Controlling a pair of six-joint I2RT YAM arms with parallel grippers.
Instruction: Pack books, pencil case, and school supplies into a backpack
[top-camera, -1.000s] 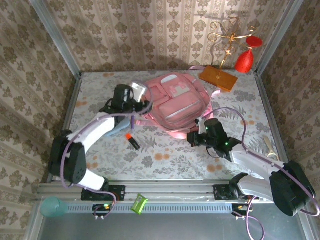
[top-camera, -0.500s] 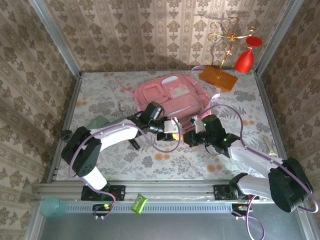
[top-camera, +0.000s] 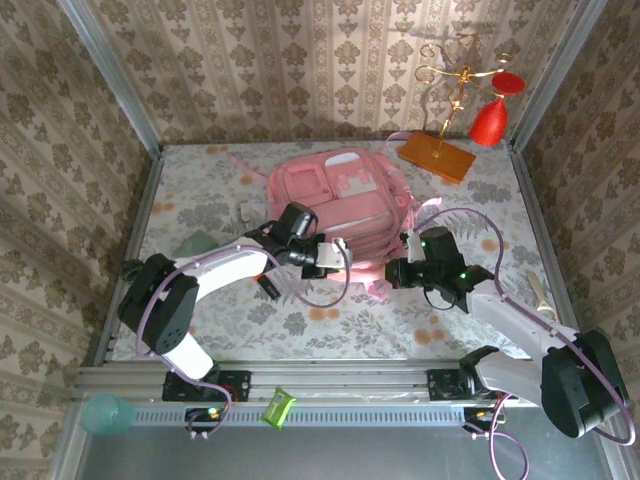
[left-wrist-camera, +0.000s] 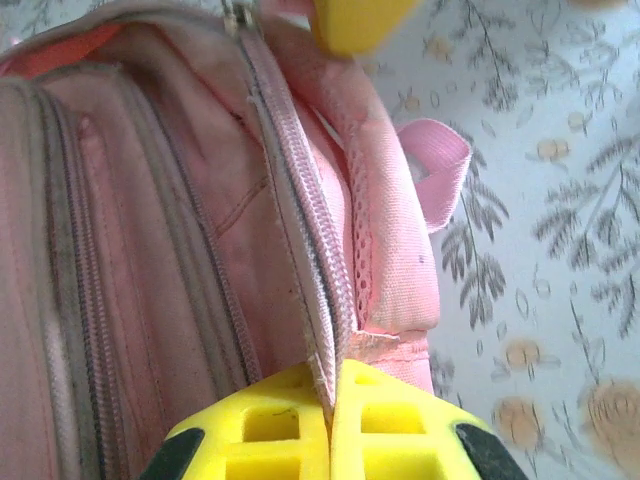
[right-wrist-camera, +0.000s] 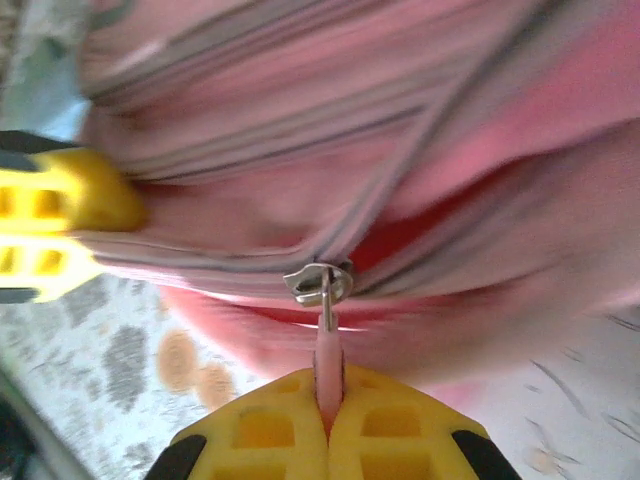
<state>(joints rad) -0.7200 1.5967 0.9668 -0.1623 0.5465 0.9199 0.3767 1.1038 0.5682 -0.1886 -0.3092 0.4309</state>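
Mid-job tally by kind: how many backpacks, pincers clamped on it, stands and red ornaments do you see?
backpack: 1
pincers shut on it: 2 (left pincer on the zip edge, right pincer on the zip pull)
stand: 1
red ornaments: 2
Total: 6

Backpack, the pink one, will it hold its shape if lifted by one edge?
Probably floppy: the backpack is soft fabric, its rim creased where the left gripper pinches it. Being wide and limp, it would likely sag, not lift whole.
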